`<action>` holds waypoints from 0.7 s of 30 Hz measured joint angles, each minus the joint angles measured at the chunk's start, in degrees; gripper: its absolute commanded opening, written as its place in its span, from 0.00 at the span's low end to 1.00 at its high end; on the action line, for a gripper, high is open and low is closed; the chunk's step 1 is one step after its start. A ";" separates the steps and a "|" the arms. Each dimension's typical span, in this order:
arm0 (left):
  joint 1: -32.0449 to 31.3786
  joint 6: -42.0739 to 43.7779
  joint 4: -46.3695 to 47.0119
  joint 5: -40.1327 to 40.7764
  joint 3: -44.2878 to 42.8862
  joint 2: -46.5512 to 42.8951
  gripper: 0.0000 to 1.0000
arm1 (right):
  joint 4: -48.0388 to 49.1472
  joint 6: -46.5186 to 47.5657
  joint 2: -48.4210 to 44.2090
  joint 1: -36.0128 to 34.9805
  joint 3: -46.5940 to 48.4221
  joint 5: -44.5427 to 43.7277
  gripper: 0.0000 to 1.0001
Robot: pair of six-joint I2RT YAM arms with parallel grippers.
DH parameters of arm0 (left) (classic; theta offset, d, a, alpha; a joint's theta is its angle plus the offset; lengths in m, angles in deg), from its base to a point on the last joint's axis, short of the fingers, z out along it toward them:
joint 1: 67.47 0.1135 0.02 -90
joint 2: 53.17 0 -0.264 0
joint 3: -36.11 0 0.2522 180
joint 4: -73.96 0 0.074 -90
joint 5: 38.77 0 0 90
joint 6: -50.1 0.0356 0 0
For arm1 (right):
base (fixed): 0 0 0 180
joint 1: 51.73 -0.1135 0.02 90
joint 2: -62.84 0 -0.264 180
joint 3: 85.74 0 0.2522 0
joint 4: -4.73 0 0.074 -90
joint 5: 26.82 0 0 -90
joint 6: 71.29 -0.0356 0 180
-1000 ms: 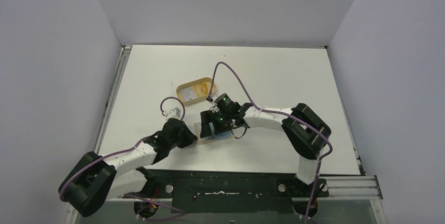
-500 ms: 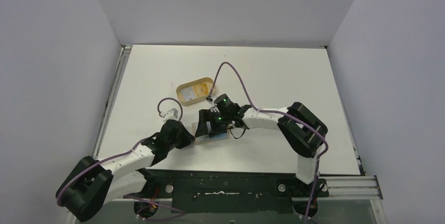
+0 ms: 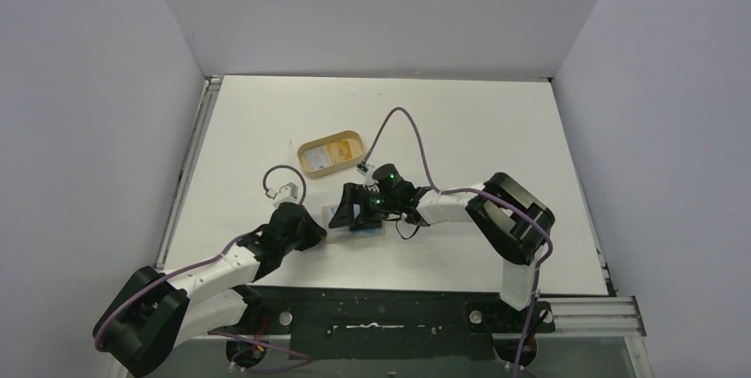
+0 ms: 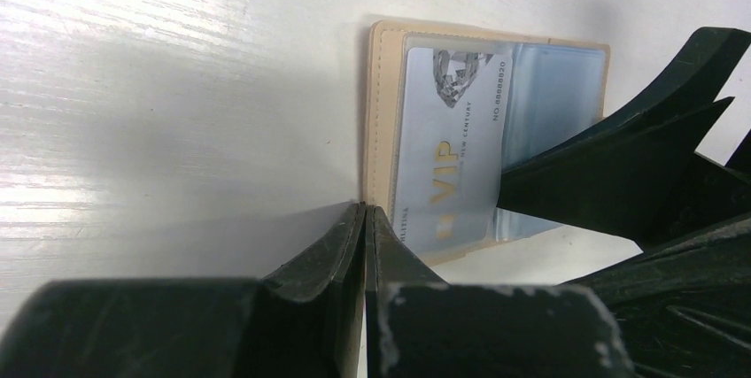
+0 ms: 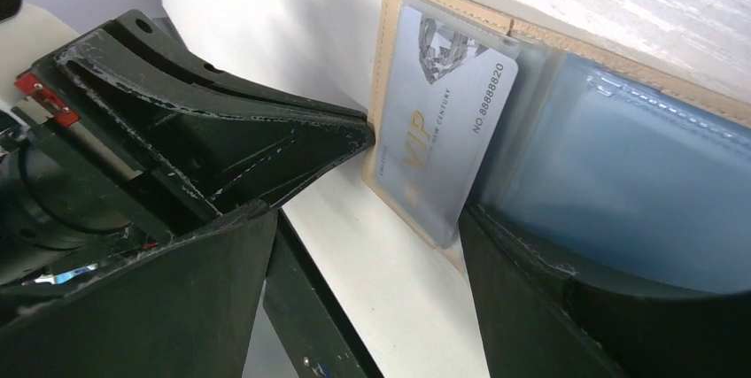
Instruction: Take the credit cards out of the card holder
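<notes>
Both arms have the same build: the left arm [image 3: 217,265] and the right arm [image 3: 447,204] are made of white tube-like links between big black joint housings. A thin purple cable [image 3: 398,111] runs along each arm and makes a loop near the wrist, and on the left one you can see that it ends in a small silver plug [image 3: 289,191]. Small green lights [image 3: 387,177] shine on the right wrist. The fingers [image 4: 323,258] of the left gripper [image 4: 365,209] are black plastic wedges with pale scratches on their edges. The bases sit on a black plate [image 3: 381,312] with round silver bolts [image 3: 285,317].
</notes>
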 measured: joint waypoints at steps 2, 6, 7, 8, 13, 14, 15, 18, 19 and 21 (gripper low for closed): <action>0.07 0.02 -0.02 0.15 0.00 -0.02 0.00 | 3.41 -1.11 0.00 0.13 -1.55 0.33 0.78; 0.09 0.04 -0.09 0.44 0.00 -0.02 0.00 | 8.00 -2.89 0.02 0.31 -3.23 1.14 0.78; 0.09 0.07 -0.09 0.48 0.00 -0.02 0.00 | 9.25 -3.45 0.04 0.26 -3.37 1.51 0.78; 0.09 0.07 -0.11 0.52 0.00 -0.02 0.00 | 10.05 -3.82 0.04 0.26 -3.37 1.84 0.78; 0.09 0.13 -0.11 0.55 -0.13 0.15 0.00 | 14.86 -5.33 0.11 0.15 -3.23 3.72 0.78; 0.09 0.20 -0.09 0.52 -0.17 0.24 0.00 | 14.80 -5.29 0.13 0.15 -3.13 3.74 0.78; 0.09 0.24 -0.13 0.52 -0.26 0.33 0.00 | 14.01 -5.07 0.15 0.15 -2.78 3.72 0.78; 0.09 0.33 -0.20 0.50 -0.46 0.50 0.00 | 9.33 -3.30 0.31 0.09 -0.72 3.04 0.78; 0.09 0.39 -0.20 0.50 -0.46 0.50 0.00 | 7.80 -2.56 0.33 -0.02 -0.04 2.75 0.78; 0.09 0.44 -0.24 0.50 -0.48 0.50 0.00 | 5.25 -1.25 0.33 -0.31 0.96 2.16 0.78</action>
